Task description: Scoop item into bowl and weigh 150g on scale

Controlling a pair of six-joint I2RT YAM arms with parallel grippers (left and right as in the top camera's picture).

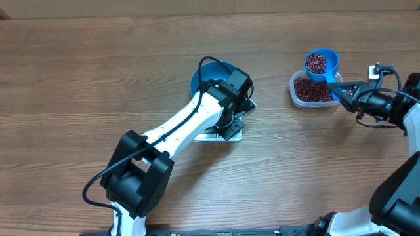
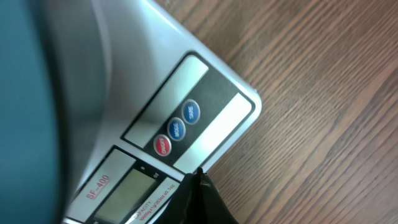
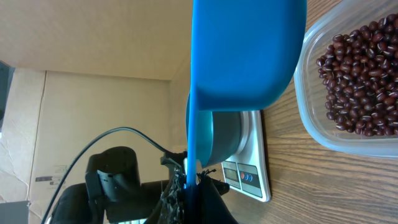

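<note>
The blue bowl (image 1: 211,71) sits on the white scale (image 1: 209,136), mostly under my left arm. My left gripper (image 1: 231,130) is shut and empty, its tip (image 2: 200,177) just over the scale's front edge beside the display (image 2: 127,190) and buttons (image 2: 177,129). My right gripper (image 1: 342,92) is shut on the handle (image 3: 194,124) of a small blue scoop (image 1: 321,63). The scoop is partly filled with red-brown beans (image 1: 315,63) and hangs over the far edge of the clear tub (image 1: 294,92). The right wrist view shows the scoop's underside (image 3: 249,50), with the bowl (image 3: 225,134) and scale (image 3: 252,168) beyond.
The clear tub holds more beans (image 3: 357,78) and stands right of the scale on the wooden table (image 1: 79,78). My left arm reaches from the front edge diagonally across to the scale. A black cable loops over the bowl.
</note>
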